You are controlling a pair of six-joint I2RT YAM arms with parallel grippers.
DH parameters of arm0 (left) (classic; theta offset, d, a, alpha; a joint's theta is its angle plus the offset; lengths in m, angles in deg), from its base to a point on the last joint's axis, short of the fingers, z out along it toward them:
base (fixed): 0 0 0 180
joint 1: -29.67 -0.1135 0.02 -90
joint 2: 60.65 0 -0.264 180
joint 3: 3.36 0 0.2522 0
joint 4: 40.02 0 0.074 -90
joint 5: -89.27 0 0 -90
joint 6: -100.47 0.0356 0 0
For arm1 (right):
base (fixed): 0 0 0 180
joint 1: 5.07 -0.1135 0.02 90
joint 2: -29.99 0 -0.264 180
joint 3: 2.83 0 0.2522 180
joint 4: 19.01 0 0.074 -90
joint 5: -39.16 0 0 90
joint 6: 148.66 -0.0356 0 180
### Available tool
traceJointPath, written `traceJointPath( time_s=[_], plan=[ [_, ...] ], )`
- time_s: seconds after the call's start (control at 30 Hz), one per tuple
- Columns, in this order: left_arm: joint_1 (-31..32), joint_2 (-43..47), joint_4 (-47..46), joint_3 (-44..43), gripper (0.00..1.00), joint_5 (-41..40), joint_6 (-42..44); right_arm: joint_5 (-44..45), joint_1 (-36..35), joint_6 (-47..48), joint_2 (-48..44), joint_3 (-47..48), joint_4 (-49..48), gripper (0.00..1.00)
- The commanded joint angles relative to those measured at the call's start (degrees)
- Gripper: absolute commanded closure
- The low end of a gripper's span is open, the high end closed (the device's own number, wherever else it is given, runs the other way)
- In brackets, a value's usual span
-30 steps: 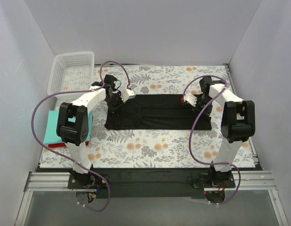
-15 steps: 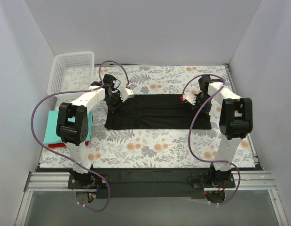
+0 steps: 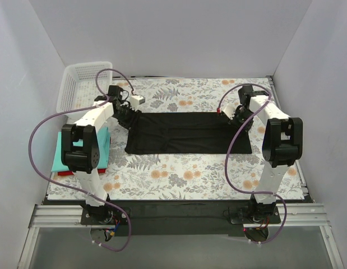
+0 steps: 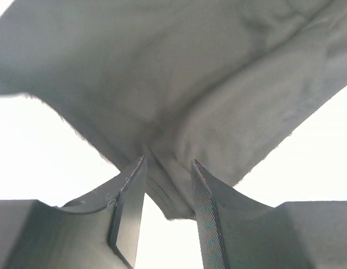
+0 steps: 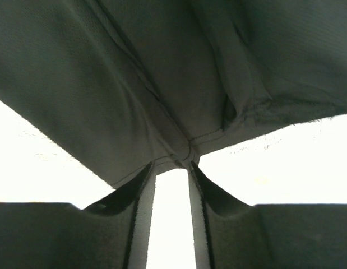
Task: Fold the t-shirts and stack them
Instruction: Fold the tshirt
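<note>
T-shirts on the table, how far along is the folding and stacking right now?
Done: a folded teal shirt lies on a red piece at the left. In hand: the left gripper and right gripper are each partly open and empty above an end of the black t-shirt, which lies as a long band. Left: finish folding it and stack it there.

1. A floral-print cloth (image 3: 179, 174) lies spread flat.
2. A white lattice basket (image 3: 83, 84) sits at its far-left corner.
3. Plain white walls (image 3: 162, 33) enclose it, apparently on three sides.
</note>
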Motion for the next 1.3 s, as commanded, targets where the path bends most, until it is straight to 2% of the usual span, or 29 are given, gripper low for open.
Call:
traceJointPath(
  time_s=[0.0, 0.1, 0.2, 0.33, 0.5, 0.93, 1.03, 1.27],
  plan=[
    [-1.4, 10.8, -0.7, 5.2, 0.64, 6.4, -13.1, -3.7, 0.3, -6.5, -5.4, 1.6, 1.7, 0.67],
    [-1.4, 13.8, -1.5, 9.6, 0.64, 7.9, -20.6, -7.2, 0.3, -10.2, -6.1, 0.3, 3.7, 0.73],
    [-1.4, 14.2, -1.8, 12.1, 0.51, 9.8, -24.7, -11.3, 0.3, -13.4, -6.1, -1.3, 5.7, 0.75],
    [-1.4, 14.0, -5.0, 17.5, 0.50, 7.8, -29.6, -14.1, 0.3, -15.3, -6.3, -4.4, 5.2, 0.77],
    [-1.4, 12.4, -7.6, 19.1, 0.51, 3.1, -32.2, -14.4, 0.3, -17.1, -5.2, -8.1, 2.3, 0.79],
    [-1.4, 6.3, -9.7, 19.1, 0.52, 1.5, -33.9, -9.0, 0.3, -17.0, -1.6, -10.4, -1.8, 0.82],
    [-1.3, 5.7, -9.8, 18.7, 0.53, 1.9, -33.9, -8.7, 0.4, -16.9, -1.4, -10.4, -1.7, 0.82],
    [-1.3, 7.8, -9.0, 16.5, 0.77, 4.4, -33.8, -8.4, 0.3, -16.8, -1.4, -10.7, -1.7, 0.83]
  ],
)
